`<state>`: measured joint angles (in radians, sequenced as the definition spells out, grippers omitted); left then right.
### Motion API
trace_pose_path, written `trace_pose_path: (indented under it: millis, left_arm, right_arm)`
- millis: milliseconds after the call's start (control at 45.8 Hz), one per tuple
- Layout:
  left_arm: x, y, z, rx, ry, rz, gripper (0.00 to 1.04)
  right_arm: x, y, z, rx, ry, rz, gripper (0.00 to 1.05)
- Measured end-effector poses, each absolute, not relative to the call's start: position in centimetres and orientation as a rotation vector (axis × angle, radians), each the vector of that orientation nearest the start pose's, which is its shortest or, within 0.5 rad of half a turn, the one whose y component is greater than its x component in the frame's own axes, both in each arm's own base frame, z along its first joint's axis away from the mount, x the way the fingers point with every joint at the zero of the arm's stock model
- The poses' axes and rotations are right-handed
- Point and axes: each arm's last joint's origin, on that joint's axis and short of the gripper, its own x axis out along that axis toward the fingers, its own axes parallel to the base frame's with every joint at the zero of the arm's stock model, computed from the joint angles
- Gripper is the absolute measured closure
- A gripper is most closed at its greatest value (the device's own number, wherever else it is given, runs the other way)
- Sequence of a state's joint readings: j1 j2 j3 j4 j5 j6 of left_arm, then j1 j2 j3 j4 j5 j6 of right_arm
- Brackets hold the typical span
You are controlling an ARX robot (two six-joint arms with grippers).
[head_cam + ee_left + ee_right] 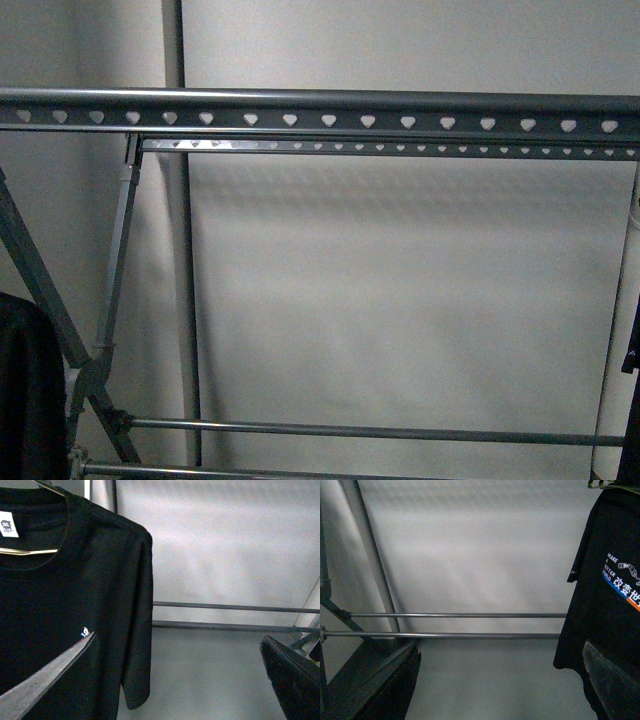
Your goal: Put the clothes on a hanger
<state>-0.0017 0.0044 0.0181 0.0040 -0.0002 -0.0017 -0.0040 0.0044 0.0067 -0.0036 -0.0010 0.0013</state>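
Note:
The hanger, a grey metal rack, spans the front view with its heart-punched top rail. In the left wrist view a black T-shirt hangs from a small brass-coloured hook hanger, with a white neck label showing. My left gripper is open beside its sleeve, holding nothing. In the right wrist view the clothes, black with the white "MAKE A BETTER WORLD" print and a blue-and-orange bar, hang at the edge. My right gripper is open and empty next to the hem. I cannot tell whether both views show one shirt.
A second punched rail runs behind the top one. Two low crossbars and slanted legs brace the rack. A vertical pole stands before the pale wall. Dark shapes sit at the lower left and right edge.

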Motion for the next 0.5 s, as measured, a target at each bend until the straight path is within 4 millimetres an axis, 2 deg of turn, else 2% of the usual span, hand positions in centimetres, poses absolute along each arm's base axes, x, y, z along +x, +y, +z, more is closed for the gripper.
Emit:
trace_pose_path:
  millis: [218,284,328,371,415,502]
  left_arm:
    - [9.7,0.0,17.0,-0.002,-0.018,-0.002,0.07]
    - [9.9,0.0,17.0,-0.063,0.096,-0.151,0.07]
    - [10.8,0.2,17.5,-0.137,0.179,-0.181,0.07]
    - [12.2,0.5,18.8,-0.198,0.22,-0.113,0.07]
    - [14.4,0.9,21.0,-0.272,0.232,-0.019,0.07]
    - [18.9,1.3,24.1,-0.362,0.183,0.129,0.07]
  right_arm:
    - [9.8,0.0,16.5,0.001,0.001,-0.003,0.07]
    - [9.8,0.0,16.5,0.001,0.001,-0.004,0.07]
    - [9.8,0.0,16.5,0.001,0.001,0.0,0.07]
    - [9.8,0.0,16.5,0.001,0.001,0.0,0.07]
    - [9.8,0.0,16.5,0.001,0.001,-0.002,0.07]
    - [9.8,0.0,16.5,0.001,0.001,-0.002,0.07]
